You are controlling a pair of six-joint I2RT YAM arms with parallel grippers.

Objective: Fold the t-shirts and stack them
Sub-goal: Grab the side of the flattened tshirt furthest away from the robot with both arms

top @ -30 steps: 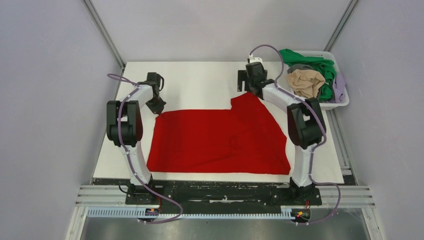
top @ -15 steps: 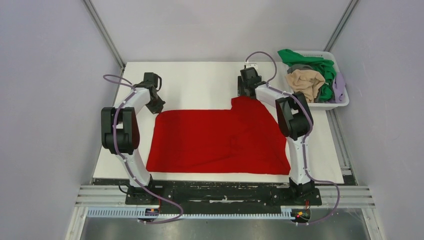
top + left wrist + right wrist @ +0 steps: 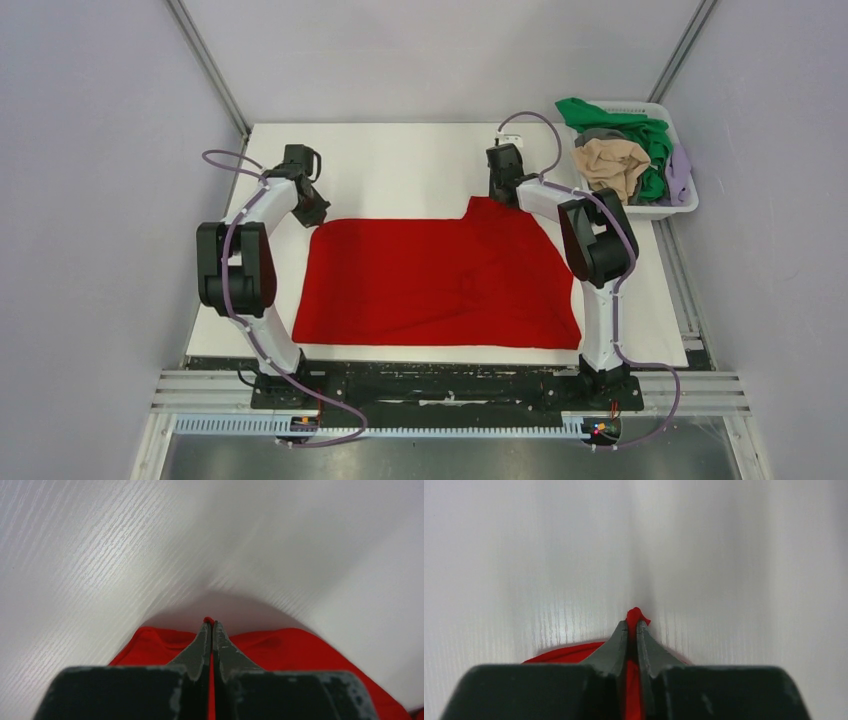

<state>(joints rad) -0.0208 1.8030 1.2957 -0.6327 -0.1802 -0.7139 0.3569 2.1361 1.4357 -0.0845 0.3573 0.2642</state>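
Table (image 3: 400, 160) bears red t-shirt (image 3: 430, 280); left hand (image 3: 212, 626), right hand (image 3: 633, 624) pinch its corners; basket (image 3: 672, 211) nearby.

Seen from above, the fingertips of the left end effector (image 3: 312, 210) and right end effector (image 3: 497, 192) are too small to make out, and they cover the far corners of the red shirt (image 3: 440, 275). In both wrist views the shirt sits mostly behind the fingers and runs off the bottom edge, and the bench (image 3: 100, 555) is blurred (worst further off). In the basket (image 3: 668, 210), the grey shirt (image 3: 597, 135) is mostly buried under the beige shirt (image 3: 612, 163) and green shirt (image 3: 642, 130). Only a strip of the lavender shirt (image 3: 680, 165) shows.
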